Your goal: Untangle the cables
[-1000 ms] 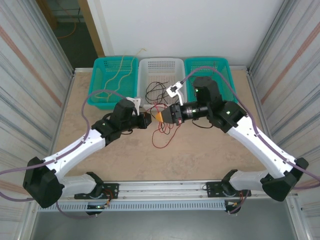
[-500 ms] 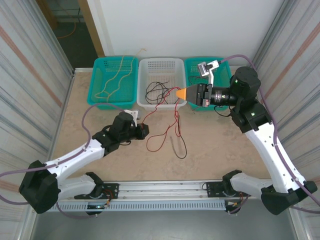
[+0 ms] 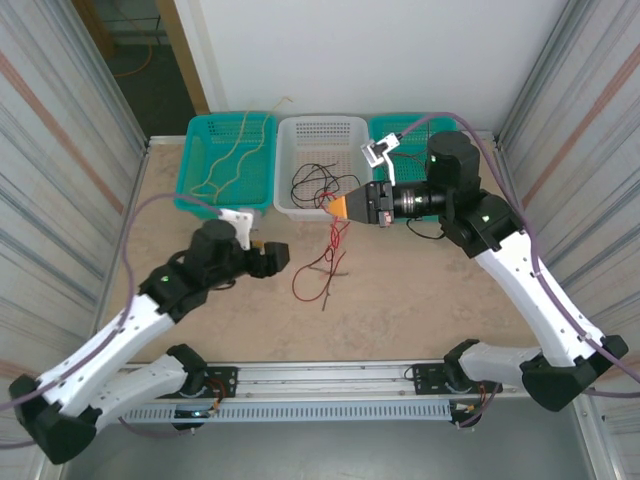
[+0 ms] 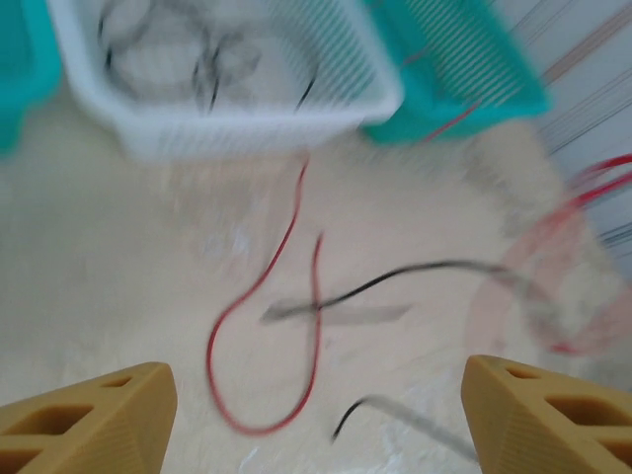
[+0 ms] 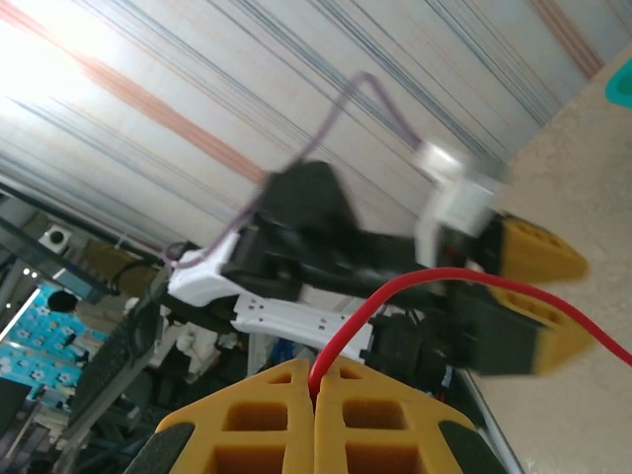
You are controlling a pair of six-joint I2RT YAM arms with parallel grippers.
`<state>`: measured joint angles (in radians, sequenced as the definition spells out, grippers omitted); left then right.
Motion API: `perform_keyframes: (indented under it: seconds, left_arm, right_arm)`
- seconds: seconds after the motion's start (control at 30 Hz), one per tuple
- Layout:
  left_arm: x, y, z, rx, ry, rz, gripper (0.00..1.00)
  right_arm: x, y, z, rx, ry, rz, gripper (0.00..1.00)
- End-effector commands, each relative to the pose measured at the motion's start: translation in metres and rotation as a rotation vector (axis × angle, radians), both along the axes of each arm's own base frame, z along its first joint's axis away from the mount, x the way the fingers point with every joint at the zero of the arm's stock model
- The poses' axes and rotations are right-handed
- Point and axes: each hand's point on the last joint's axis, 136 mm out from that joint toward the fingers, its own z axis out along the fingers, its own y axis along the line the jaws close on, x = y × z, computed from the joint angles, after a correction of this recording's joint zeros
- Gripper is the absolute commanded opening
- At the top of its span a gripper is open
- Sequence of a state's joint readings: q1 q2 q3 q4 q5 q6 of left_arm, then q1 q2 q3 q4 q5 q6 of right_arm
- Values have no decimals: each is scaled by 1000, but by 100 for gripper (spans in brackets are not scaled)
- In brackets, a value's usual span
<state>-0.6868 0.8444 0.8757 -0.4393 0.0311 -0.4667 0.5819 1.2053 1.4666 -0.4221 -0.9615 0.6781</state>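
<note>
At far left, the left teal basket (image 3: 205, 203) holds a tan cable (image 3: 228, 160). The left gripper (image 3: 274, 255) moves well above the table (image 3: 420, 300), jaws wide apart, nothing between them. The white basket (image 3: 322, 130) contains tangled black cables (image 3: 315, 182). The red cable (image 3: 330, 262) hangs from the right gripper (image 3: 340, 207) to the tabletop before the white basket, looping there, crossed by a black strand (image 4: 395, 277). The right gripper is raised near that basket's front rim, jaws together, clamped on the red cable. The right teal basket (image 3: 410, 135) stands behind it
</note>
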Motion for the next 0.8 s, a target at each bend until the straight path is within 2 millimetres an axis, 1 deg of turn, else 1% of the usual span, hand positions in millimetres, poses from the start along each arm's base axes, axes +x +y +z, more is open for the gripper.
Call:
perform_keyframes:
  seconds: [0.0, 0.03, 0.07, 0.1, 0.13, 0.2, 0.3, 0.4, 0.47, 0.57, 0.7, 0.77]
  left_arm:
    - [-16, 3, 77, -34, -237, -103, 76]
    - [-23, -3, 93, -72, -276, -159, 75]
    - [-28, -9, 105, -101, -304, -203, 73]
    - [-31, -14, 110, -121, -321, -233, 70]
    - [-31, -19, 110, -140, -327, -254, 66]
    - [-28, -27, 98, -163, -305, -269, 61]
    - [-18, -37, 69, -210, -237, -250, 56]
    - [-16, -55, 49, -308, -193, -268, 55]
    - [-16, -68, 37, -306, -182, -275, 55]
    - [-14, -86, 24, -267, -167, -296, 54]
    - [-3, -99, 9, -230, -131, -283, 51]
    - [2, -102, 6, -223, -126, -267, 50]
  right_arm:
    - [0, 3, 3, -16, -50, -5, 0]
    - [-1, 5, 3, -14, -50, 0, 0]
    - [-1, 7, 3, -10, -50, 5, 0]
    - [-2, 9, 4, -9, -50, 8, 0]
    - [-3, 11, 4, -9, -54, 13, 0]
    - [-3, 13, 5, -10, -63, 4, 0]
    - [-2, 14, 8, -4, -70, -9, 0]
    - [-1, 15, 10, 0, -72, -21, 0]
    - [1, 16, 10, -1, -69, -24, 0]
    - [1, 19, 11, 1, -69, -22, 0]
    - [2, 19, 14, 11, -75, -29, 0]
    - [1, 19, 16, 14, -76, -28, 0]
